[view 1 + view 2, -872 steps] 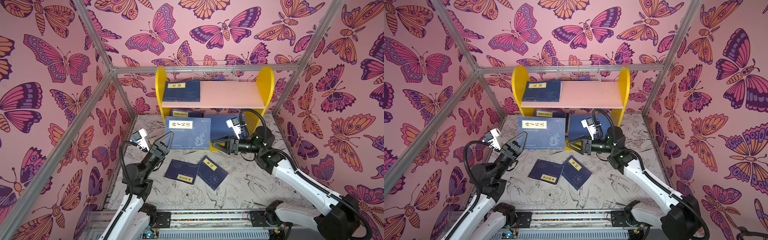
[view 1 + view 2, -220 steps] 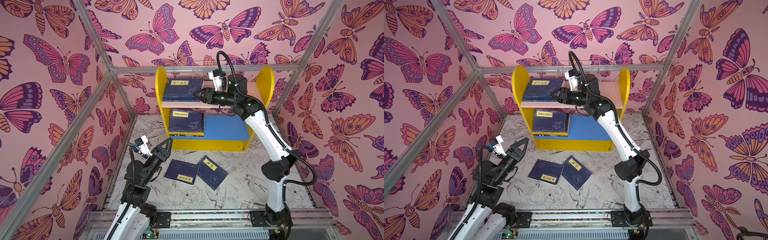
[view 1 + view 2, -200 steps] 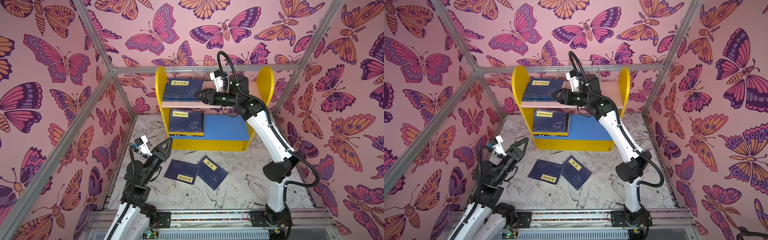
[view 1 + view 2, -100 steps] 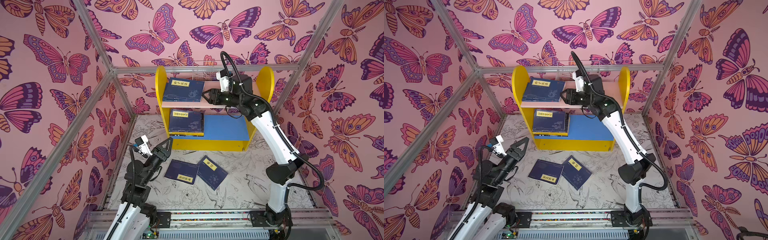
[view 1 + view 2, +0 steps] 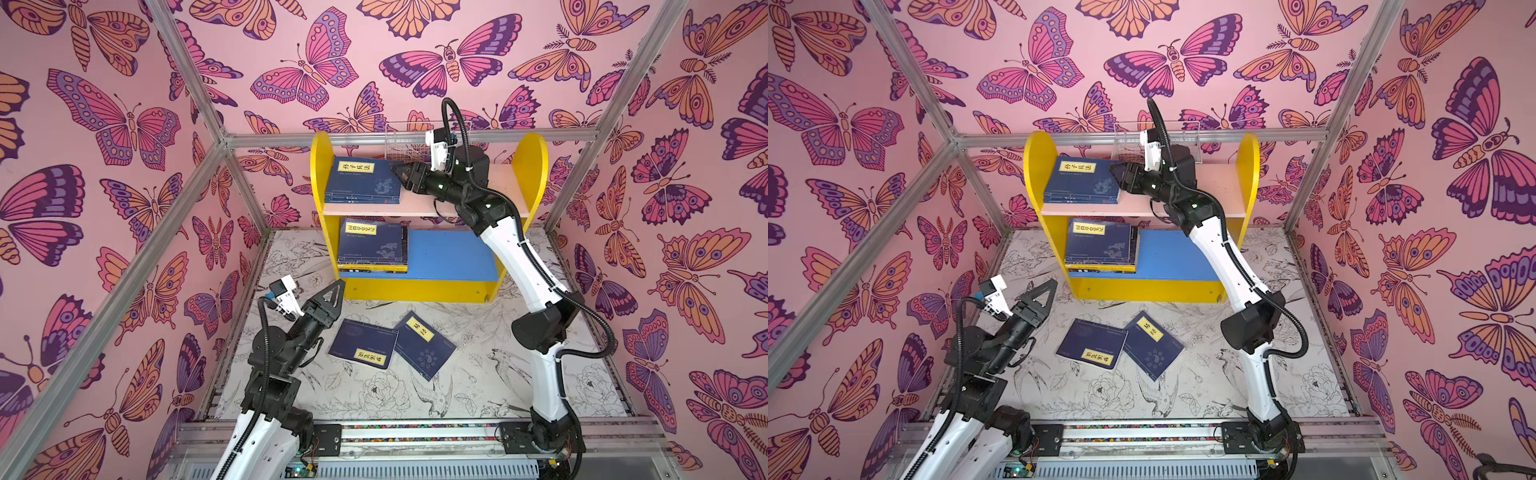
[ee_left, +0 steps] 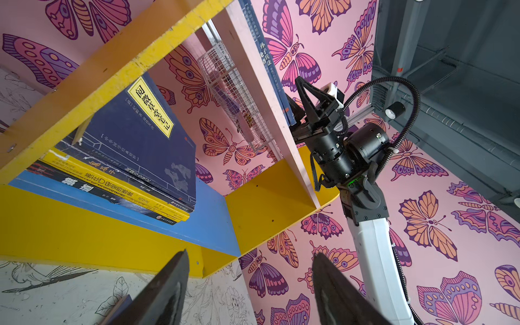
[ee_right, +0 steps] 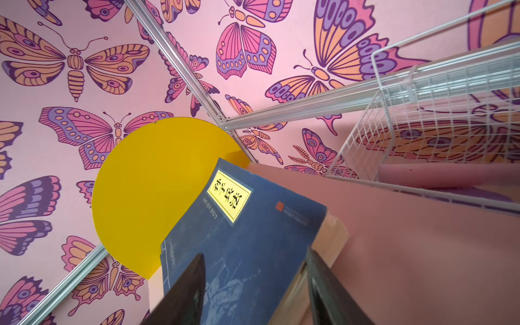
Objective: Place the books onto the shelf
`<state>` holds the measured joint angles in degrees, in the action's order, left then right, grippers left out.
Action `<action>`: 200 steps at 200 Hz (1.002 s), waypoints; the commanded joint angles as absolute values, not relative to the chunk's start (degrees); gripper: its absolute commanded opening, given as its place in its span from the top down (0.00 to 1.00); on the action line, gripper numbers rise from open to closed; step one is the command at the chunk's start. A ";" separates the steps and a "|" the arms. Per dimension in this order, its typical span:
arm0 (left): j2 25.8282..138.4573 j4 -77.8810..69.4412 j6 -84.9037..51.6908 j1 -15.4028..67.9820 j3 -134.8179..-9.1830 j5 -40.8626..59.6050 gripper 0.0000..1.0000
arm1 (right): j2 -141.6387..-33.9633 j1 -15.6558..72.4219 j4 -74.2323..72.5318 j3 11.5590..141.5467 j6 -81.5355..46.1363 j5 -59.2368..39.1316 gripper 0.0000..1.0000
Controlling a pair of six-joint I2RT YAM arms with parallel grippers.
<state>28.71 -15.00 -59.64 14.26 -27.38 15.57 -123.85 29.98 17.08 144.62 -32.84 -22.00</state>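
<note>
The shelf (image 5: 536, 166) stands at the back of the desk (image 5: 478, 386), its yellow side panels holding a pale pink upper board (image 5: 498, 187) and a blue lower board (image 5: 449, 253). On the upper board, at its left end, lies a small stack of navy books; the top book (image 5: 365, 183) bears a yellow label reading 孙子兵法, seen also in the right wrist view (image 7: 244, 225), with a small red publisher's mark near one corner that is too small to read. The right tool (image 5: 405, 174) reaches in over the right edge of this stack with its jaws parted around the book's corner; whether the pads press on the cover cannot be told. On the lower board a second stack (image 5: 372, 249) lies flat at the left, its top navy cover labelled 阅微草堂笔记; beneath it, in the left wrist view, show yellow and black spines (image 6: 112, 188) with partly legible print. Two navy books lie flat on the desk in front of the shelf, touching at one edge: one (image 5: 363, 344) with a yellow label along its near edge, unreadable here, the other (image 5: 424, 345) labelled 易经. The left tool (image 5: 332, 293) hangs wide open and empty above the desk, left of these two.
</note>
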 commanded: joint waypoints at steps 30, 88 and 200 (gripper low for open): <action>28.30 -14.92 -58.54 14.18 -26.26 15.82 0.29 | -131.06 29.88 21.41 147.68 -35.68 -28.12 0.42; 28.39 -9.75 -54.13 14.16 -26.59 16.29 0.29 | -122.99 30.14 20.74 143.72 -27.34 -21.93 0.36; 42.46 -4.20 -39.06 25.36 -22.36 9.80 0.28 | -69.15 30.23 19.61 63.16 -27.15 -10.47 0.34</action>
